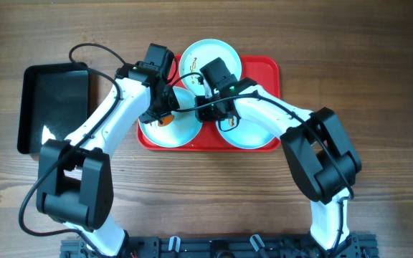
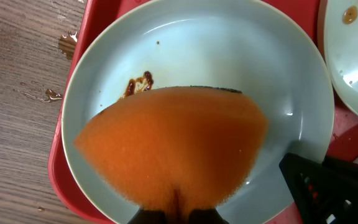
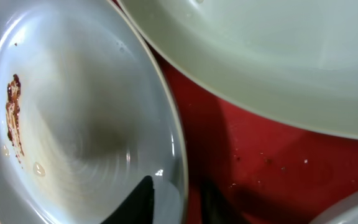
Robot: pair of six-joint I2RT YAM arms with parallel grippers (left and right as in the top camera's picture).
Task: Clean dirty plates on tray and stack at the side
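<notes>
Three pale plates lie on the red tray [image 1: 264,68]: one at the back [image 1: 217,51], one front left [image 1: 174,135], one front right [image 1: 239,137]. My left gripper [image 2: 178,214] is shut on an orange sponge [image 2: 173,143] that presses into the front-left plate [image 2: 185,56], just below a brown smear [image 2: 138,84]. My right gripper [image 3: 176,199] straddles the rim of a plate [image 3: 73,93] marked by a brown streak [image 3: 12,115]. One finger [image 3: 143,196] is inside the rim and the other outside over the tray [image 3: 260,149], with a small gap left. From overhead it [image 1: 219,111] sits where the plates meet.
A glossy black bin [image 1: 52,107] stands on the wooden table left of the tray. Small wet spots [image 2: 67,43] lie on the wood by the tray's left edge. Both arms cross over the tray, and the right arm's black body [image 2: 334,186] is close beside the sponge.
</notes>
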